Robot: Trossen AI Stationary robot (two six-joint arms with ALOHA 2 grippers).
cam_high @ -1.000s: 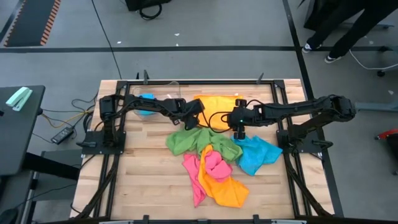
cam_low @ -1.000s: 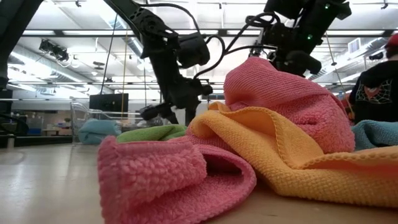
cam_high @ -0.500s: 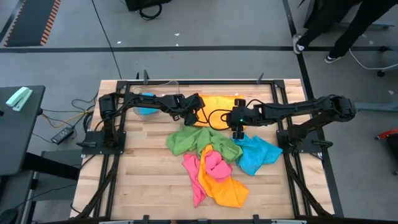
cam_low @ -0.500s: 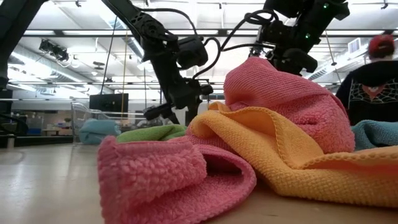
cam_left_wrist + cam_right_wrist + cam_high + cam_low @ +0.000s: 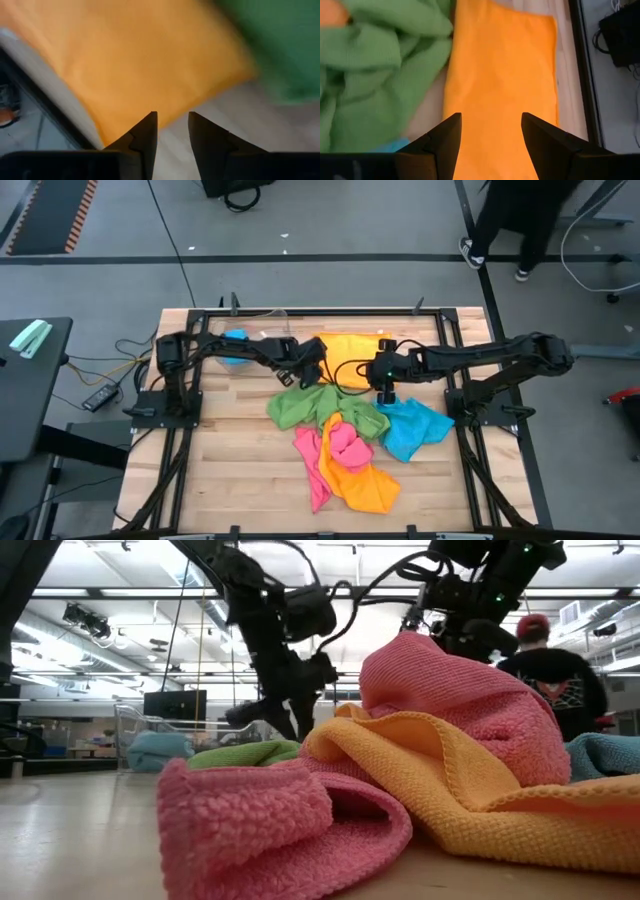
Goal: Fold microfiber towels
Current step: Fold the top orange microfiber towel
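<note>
Flat orange-yellow microfiber towel lies at the desk's far middle, crumpled green microfiber towel just near of it; left gripper over its left corner, jaws slightly parted and empty; right gripper at its right edge, jaws spread, empty.

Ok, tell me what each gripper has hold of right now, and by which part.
Nothing is held. The left gripper and right gripper both hover with empty, parted jaws over the flat orange towel.
</note>
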